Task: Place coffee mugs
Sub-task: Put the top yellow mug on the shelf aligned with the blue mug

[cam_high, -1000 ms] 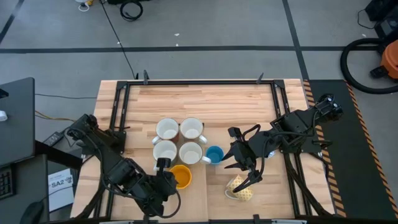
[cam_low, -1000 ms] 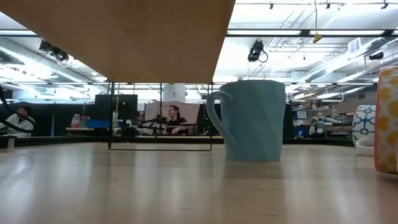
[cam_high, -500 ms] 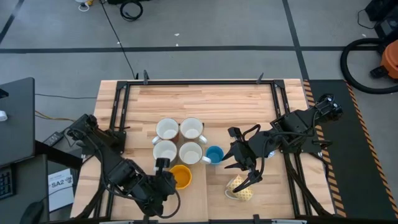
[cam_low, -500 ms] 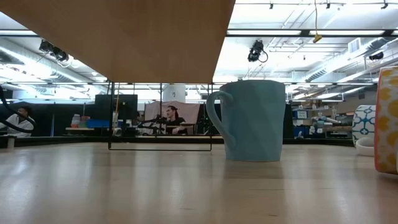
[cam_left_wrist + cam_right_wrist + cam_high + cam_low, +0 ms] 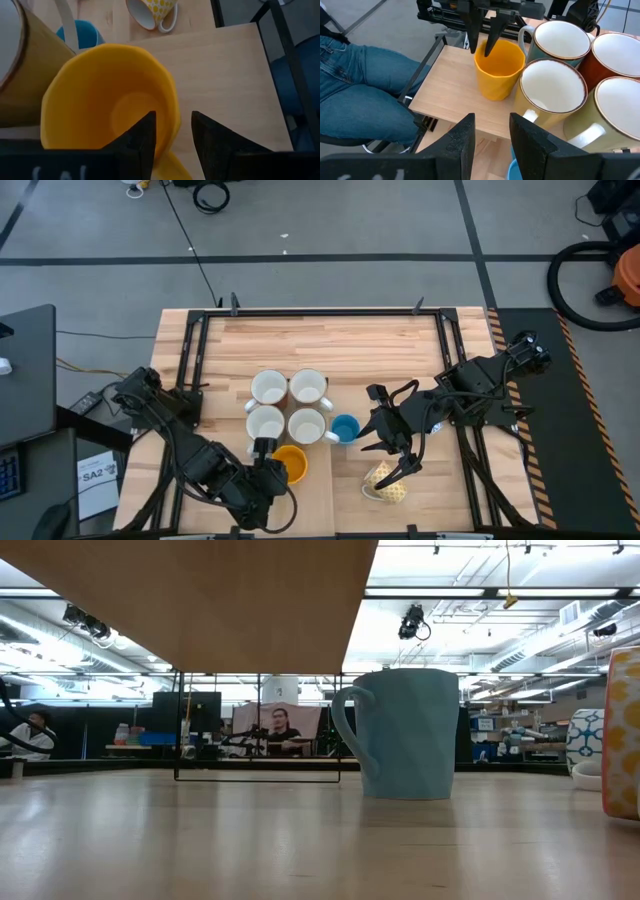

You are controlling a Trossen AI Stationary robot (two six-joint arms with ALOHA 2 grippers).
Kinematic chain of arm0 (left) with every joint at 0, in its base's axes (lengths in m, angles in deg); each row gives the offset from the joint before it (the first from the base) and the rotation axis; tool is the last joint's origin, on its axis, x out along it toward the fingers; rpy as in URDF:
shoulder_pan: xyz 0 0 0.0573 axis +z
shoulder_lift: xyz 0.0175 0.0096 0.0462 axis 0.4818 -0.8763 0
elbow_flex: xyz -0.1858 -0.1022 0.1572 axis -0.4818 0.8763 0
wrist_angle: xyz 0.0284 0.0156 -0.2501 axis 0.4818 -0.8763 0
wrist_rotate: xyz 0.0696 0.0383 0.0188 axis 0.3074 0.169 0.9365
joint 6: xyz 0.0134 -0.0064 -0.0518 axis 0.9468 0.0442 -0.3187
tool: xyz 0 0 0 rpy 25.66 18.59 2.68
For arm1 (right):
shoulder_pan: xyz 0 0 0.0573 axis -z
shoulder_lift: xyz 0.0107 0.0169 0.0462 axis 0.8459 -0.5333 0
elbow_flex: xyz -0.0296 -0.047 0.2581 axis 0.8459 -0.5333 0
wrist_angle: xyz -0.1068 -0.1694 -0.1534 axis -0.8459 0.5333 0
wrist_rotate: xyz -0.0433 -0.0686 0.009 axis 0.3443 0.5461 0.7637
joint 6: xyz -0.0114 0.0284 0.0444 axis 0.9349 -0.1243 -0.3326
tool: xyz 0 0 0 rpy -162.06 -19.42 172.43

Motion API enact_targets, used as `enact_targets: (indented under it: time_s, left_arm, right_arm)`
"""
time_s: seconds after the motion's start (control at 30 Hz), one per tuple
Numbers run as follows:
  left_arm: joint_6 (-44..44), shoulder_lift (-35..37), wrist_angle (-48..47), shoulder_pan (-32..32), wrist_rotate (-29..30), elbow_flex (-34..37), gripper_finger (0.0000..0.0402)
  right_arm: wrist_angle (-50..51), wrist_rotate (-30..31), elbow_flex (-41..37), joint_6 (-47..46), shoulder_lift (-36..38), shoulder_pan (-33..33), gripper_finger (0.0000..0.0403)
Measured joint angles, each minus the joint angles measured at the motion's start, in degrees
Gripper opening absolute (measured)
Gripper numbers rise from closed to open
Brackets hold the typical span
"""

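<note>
While straddling the rim of the orange mug (image 5: 110, 105) with one finger inside and one outside, left gripper (image 5: 272, 471) sits at the near edge of the table (image 5: 380, 345), fingers a little apart, not clearly squeezing the wall. Orange mug upright, just in front of the four white-inside mugs (image 5: 288, 405) packed two by two, close against the nearest one. In the right wrist view, same orange mug (image 5: 499, 68) seen with the two dark fingers poking down at its rim.

Right gripper (image 5: 396, 448) hanging over the table's right half, fingers spread, holding nothing. Small blue mug (image 5: 344, 428) just beside the white cluster, between it and that gripper. Yellow patterned mug (image 5: 385, 483) lying tipped on its side near the front edge, just below the open fingers.

From table height, a big light blue mug (image 5: 405, 732) standing upright, with people at desks way off in the room behind, and someone's jeans showing by the table in the right wrist view
</note>
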State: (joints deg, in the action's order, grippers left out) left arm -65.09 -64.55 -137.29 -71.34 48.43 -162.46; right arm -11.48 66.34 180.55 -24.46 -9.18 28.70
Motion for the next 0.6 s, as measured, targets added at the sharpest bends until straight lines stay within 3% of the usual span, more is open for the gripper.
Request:
enact_targets:
  time_s: [0.43,0.6]
  left_arm:
    - [-0.3,0.2,-0.8,0.7,-1.6,0.0,0.0044]
    - [-0.3,0.3,-2.3,0.7,-3.3,-0.7,0.0034]
  right_arm:
    - [0.0,0.0,0.0,0.0,0.0,0.0,0.0126]
    - [0.0,0.0,0.0,0.0,0.0,0.0,0.0126]
